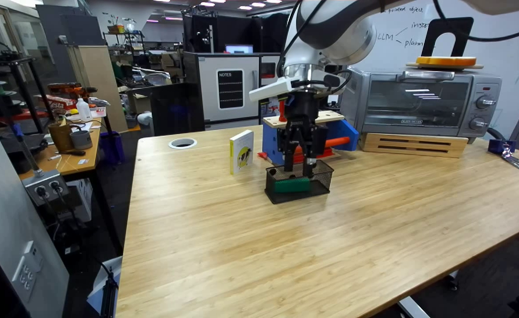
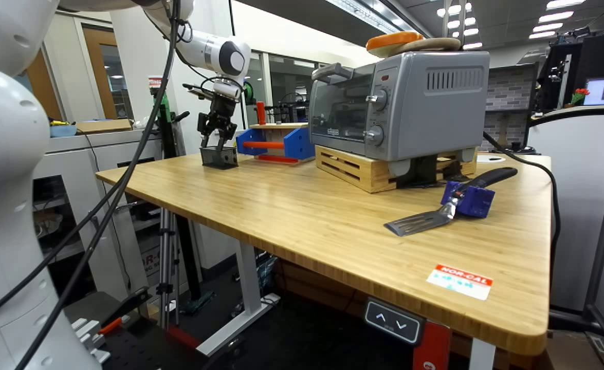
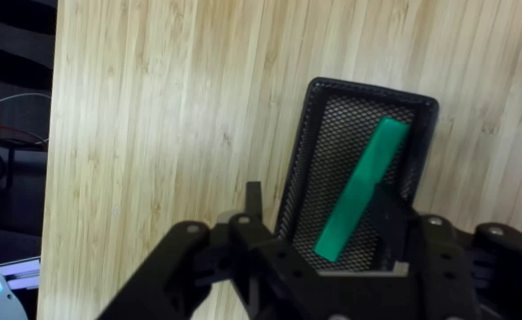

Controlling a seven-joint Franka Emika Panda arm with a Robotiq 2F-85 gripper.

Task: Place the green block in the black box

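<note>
From where I stand the job looks all but done: the green block (image 3: 358, 189) lies inside the black box (image 3: 372, 86), slanting across it, right of centre in the wrist view, its upper end pointing toward the box's right wall. The gripper (image 1: 298, 171) has nothing in its grasp; its fingers (image 3: 253, 196) are parted, one showing just left of the box's left wall in the wrist view, the other over the inside, close by the block. Whether that second one touches the block I can't tell. So the step in hand, I'd judge, is to leave cleanly. Keep the fingers at this spread, rise straight up and slowly, and save any turn or sideways swing until both tips are well above the rim. Drawing them together here would likely pinch the mesh wall or nudge the block; a sideways drift could hook the wall and drag the light-looking box over the table (image 1: 219, 243). Mind the blue-and-red stand (image 1: 346, 134) too, just beyond the box near the middle of the frame in an exterior view: I'd gain height before heading anywhere near it.
</note>
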